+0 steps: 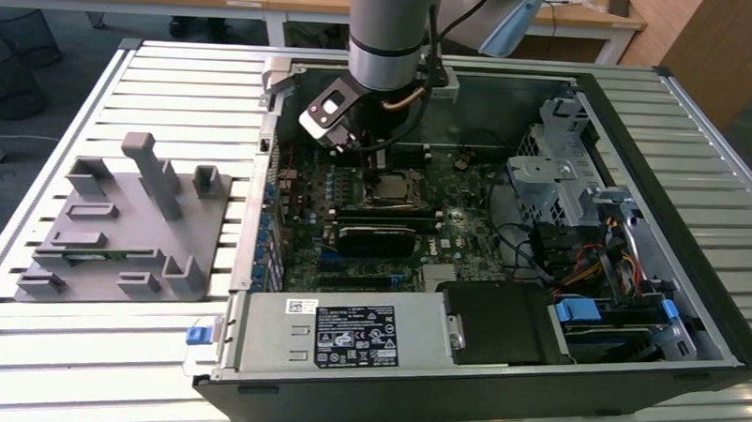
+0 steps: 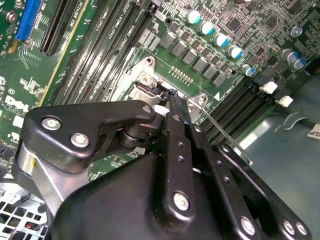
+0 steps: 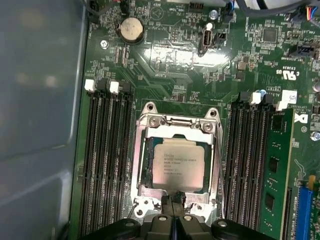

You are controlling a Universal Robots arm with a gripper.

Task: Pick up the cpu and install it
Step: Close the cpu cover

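Note:
The cpu (image 3: 178, 165) is a small silver-grey square lying flat inside the metal socket frame (image 3: 141, 150) on the green motherboard. In the exterior view the cpu (image 1: 395, 185) sits in the middle of the board, inside the open computer case. My gripper (image 3: 175, 206) is shut with its two black fingers pressed together and nothing between them. Its tips are at the socket frame's edge, just beside the cpu. In the second wrist view the gripper (image 2: 171, 96) points at the socket's corner by the hinge. From outside, the gripper (image 1: 378, 166) hangs low over the board.
Black memory slots (image 3: 107, 165) flank the socket, and a green memory stick (image 3: 274, 175) stands in one. A thin wire lever (image 3: 218, 170) runs along the socket. A grey fixture block (image 1: 125, 230) stands outside the case on the exterior view's left. Drive cages and cables (image 1: 588, 237) crowd the case's other side.

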